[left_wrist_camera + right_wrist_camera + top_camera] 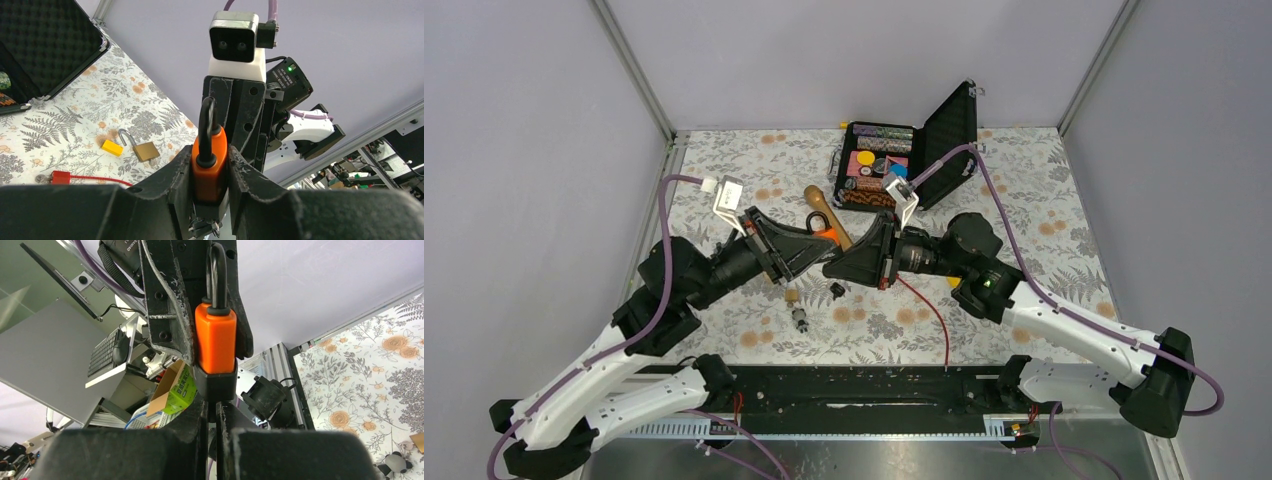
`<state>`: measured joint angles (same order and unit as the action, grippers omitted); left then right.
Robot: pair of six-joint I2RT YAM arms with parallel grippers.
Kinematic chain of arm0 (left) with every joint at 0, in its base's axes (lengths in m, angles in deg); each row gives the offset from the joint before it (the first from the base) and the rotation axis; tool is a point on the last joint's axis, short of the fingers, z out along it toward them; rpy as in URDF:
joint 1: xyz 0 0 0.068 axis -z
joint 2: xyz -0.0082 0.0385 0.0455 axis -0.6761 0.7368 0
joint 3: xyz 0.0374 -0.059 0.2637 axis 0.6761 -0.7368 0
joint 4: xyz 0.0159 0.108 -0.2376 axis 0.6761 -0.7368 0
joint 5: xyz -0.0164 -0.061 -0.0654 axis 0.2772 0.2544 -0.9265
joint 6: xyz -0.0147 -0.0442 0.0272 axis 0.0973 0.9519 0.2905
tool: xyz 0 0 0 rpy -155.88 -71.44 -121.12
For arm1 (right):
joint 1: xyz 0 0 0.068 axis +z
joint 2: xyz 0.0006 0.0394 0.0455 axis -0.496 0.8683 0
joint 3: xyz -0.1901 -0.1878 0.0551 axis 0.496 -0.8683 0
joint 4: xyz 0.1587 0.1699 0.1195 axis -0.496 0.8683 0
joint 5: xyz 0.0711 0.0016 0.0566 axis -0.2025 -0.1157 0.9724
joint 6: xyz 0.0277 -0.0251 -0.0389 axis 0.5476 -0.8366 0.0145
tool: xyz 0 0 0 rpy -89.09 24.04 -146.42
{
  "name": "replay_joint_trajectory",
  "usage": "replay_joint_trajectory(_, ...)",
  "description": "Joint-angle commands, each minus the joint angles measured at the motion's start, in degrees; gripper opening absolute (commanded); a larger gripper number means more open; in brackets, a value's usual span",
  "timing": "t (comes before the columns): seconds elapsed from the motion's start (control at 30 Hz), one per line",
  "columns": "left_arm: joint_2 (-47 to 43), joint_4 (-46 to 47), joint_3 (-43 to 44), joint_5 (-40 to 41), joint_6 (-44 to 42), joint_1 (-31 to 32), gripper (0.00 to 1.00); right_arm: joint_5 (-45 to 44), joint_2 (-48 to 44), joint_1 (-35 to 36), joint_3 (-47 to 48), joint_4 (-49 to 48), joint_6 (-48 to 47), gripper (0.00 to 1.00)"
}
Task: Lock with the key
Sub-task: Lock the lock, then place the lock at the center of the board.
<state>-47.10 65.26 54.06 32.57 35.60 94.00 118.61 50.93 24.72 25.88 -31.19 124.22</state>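
Two arms, two grippers, meeting nose to nose over the middle of the table (1064,200), which has a floral cloth. One orange padlock (215,337) sits up in the air between us, off the cloth. My left gripper (210,187) has it: two fingers (176,172) clamped on the orange body, one per side, with the black shackle (206,117) sticking out past the tips. My right gripper (212,421) comes at the padlock's bottom end. Its two fingers (187,432) are pressed together with barely a slit between them, right under a black piece (215,382) capping the padlock's base. I cannot make out the key; whether its blade is in that slit, I cannot tell. On the cloth to the left of the padlock in the left wrist view: one brass padlock (146,151) with its shackle swung open, one yellow block (111,147) just beside it, and one red tag (60,176) on one red cord (97,180). From the top view, one black case (949,130) stands at the far edge, lid up, with coloured bits inside too small to count. One wooden handle (822,205) lies near the case. Three small loose bits (800,320) lie on the cloth below the grippers; I can't tell what they are.
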Motion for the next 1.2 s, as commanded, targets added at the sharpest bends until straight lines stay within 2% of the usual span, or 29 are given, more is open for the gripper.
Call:
replay_joint_trajectory(0.0,-1.28,4.31,2.72,5.77,-4.25,-0.10,0.00,9.50,-1.06,0.21,0.69,0.60,-3.11,0.00)
replay_joint_trajectory(0.3,-4.35,6.32,3.30,11.88,-8.08,-0.14,0.00,21.69,-4.08,0.21,-2.48,10.42,-11.09,0.00)
replay_joint_trajectory(0.47,-5.83,7.42,2.11,14.82,-7.63,-0.24,0.00,20.19,-5.28,0.21,-2.26,16.59,-15.27,0.00)
replay_joint_trajectory(0.6,-6.20,10.56,-0.41,15.80,-7.07,-0.25,0.00,16.96,-2.78,0.21,-2.39,14.13,-12.38,0.00)
replay_joint_trajectory(0.73,-4.44,4.09,0.91,22.10,-9.13,-0.27,0.00,7.41,-2.01,0.19,-2.14,15.17,-11.80,0.00)
replay_joint_trajectory(0.87,0.13,-6.20,3.54,29.06,-8.81,-2.80,0.00,-8.18,0.86,0.16,2.45,24.32,-13.94,0.00)
replay_joint_trajectory(0.97,4.20,-9.94,3.25,27.20,-6.54,-8.78,0.00,-17.95,5.70,-0.32,7.31,27.91,-14.13,0.00)
replay_joint_trajectory(1.03,7.43,-11.69,2.56,22.32,-4.60,-16.16,0.00,-23.50,9.89,-0.78,10.22,28.02,-13.81,0.00)
replay_joint_trajectory(1.1,10.67,-10.33,0.17,16.64,-2.68,-22.03,0.00,-27.78,15.96,-1.28,13.46,28.02,-13.19,0.00)
replay_joint_trajectory(1.17,14.26,-8.48,-2.44,15.96,-1.37,-26.36,0.00,-31.13,21.30,-2.13,16.59,27.65,-12.51,0.00)
